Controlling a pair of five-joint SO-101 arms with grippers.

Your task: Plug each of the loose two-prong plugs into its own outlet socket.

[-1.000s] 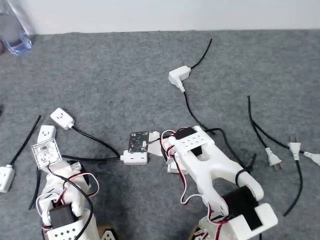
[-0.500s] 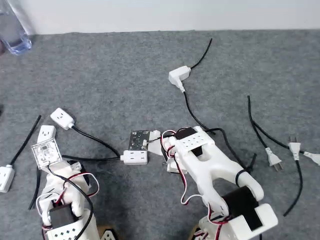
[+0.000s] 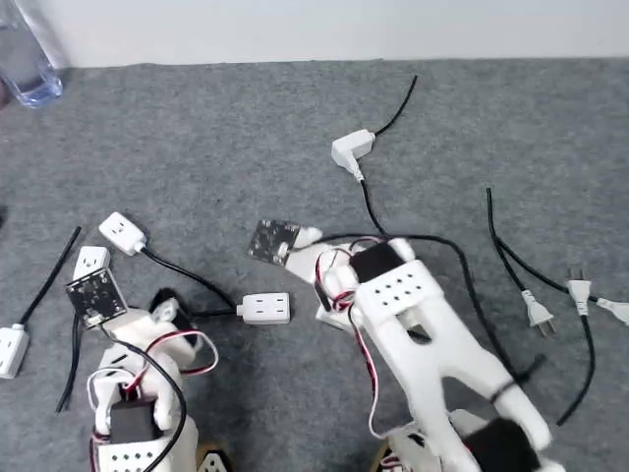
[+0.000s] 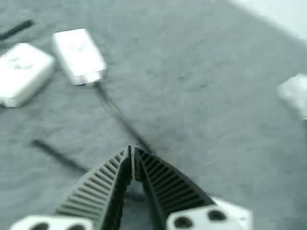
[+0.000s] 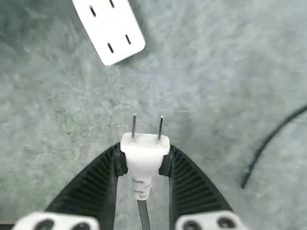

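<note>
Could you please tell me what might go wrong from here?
The plug in the right end effector is not lined up with the outlet socket, which lies skewed; its prongs could miss. Nothing holds that socket, so a push may slide it. The black cord beside the arm could snag it.

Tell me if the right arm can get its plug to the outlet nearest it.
Probably yes. The right gripper grips the plug, prongs forward, and only bare carpet lies between them and the outlet. Its slots face up, though.
</note>
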